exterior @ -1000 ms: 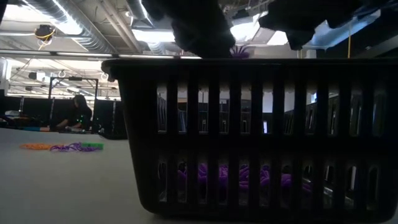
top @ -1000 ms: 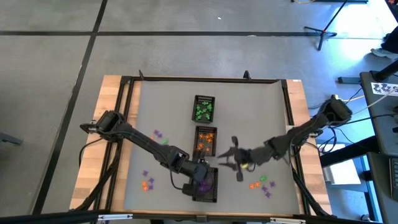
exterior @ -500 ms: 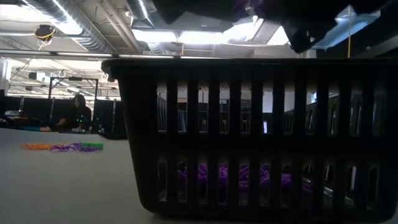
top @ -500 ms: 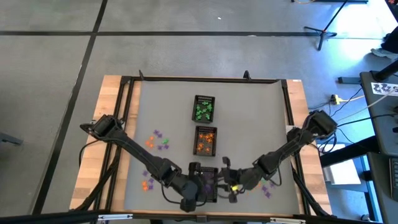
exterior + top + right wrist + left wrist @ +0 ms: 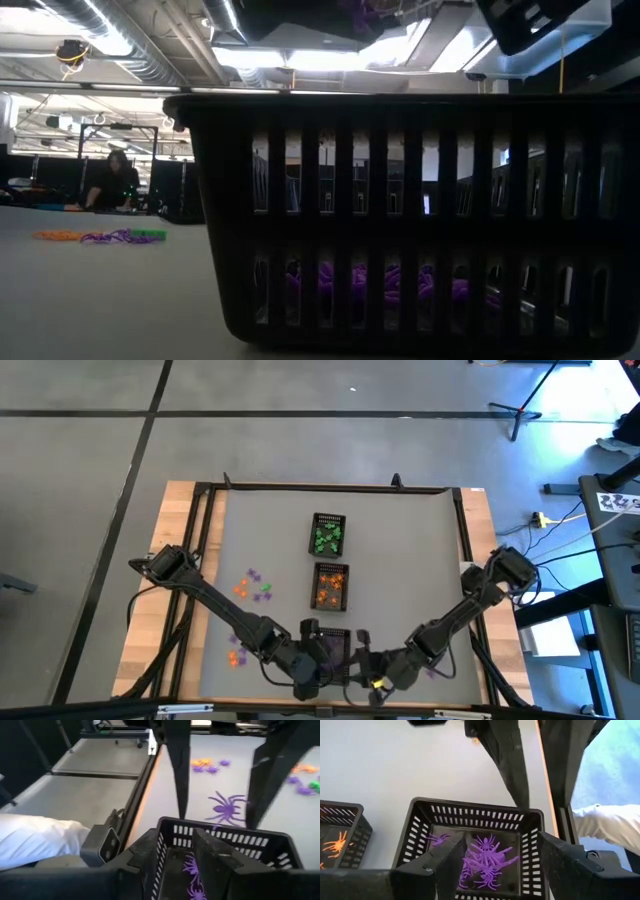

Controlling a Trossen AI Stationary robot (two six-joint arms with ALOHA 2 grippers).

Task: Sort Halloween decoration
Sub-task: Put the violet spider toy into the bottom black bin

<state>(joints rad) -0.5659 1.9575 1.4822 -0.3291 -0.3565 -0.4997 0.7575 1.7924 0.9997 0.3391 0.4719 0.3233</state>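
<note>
Spiders (image 5: pixel 485 860) in purple plastic lay heaped in the black basket (image 5: pixel 526 840) at the near edge of the surface (image 5: pixel 400 560), both end effectors hanging over it. One purple spider (image 5: pixel 227 808) was in the air over the basket. Left end effector (image 5: pixel 492 852) had its fingers spread apart with that spider at them. Right end effector (image 5: pixel 175 851) stood with fingers parted, nothing between them. Two more baskets held orange pieces (image 5: pixel 330 586) and green pieces (image 5: pixel 327 538). No writing was readable.
</note>
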